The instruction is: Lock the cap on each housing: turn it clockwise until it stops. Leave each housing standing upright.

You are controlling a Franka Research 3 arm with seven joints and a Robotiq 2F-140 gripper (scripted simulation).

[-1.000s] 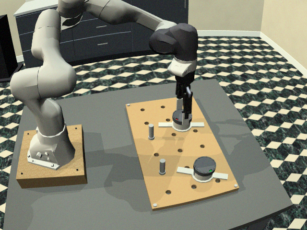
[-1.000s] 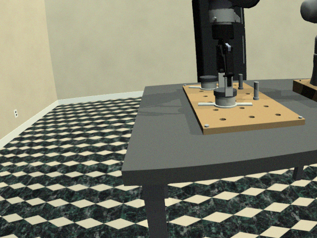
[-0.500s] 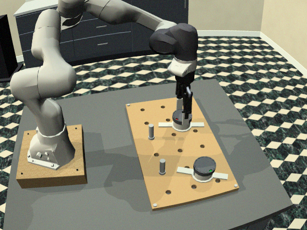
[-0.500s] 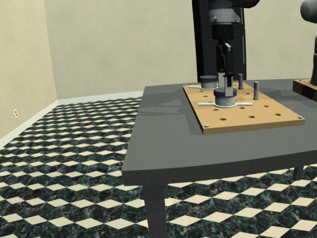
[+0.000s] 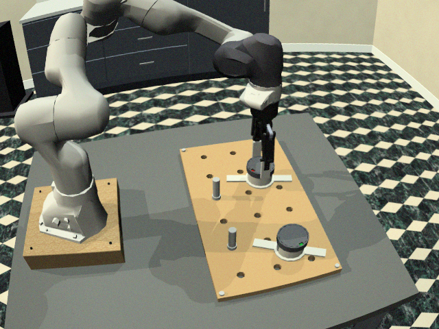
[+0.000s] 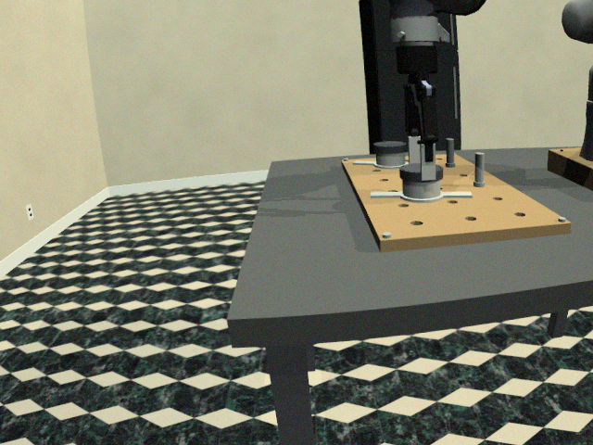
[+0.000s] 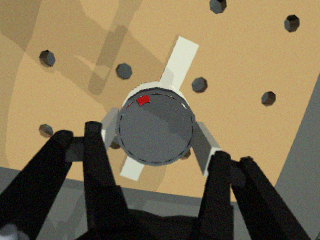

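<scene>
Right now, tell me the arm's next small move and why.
Probably turn the wrist clockwise, keeping the grip. The gripper is shut on the far cap, whose mark shows red, while the near cap shows a green mark. So the far cap likely isn't locked yet. Its housing stands upright, so turn gently.

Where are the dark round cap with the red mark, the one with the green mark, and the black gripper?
Red-marked dark round cap (image 7: 156, 131), wrist view, top face.
Green-marked dark round cap (image 5: 291, 236), top view, top face.
Black gripper (image 7: 156, 150), wrist view, midway between fingertips, shut on the red-marked cap.
</scene>
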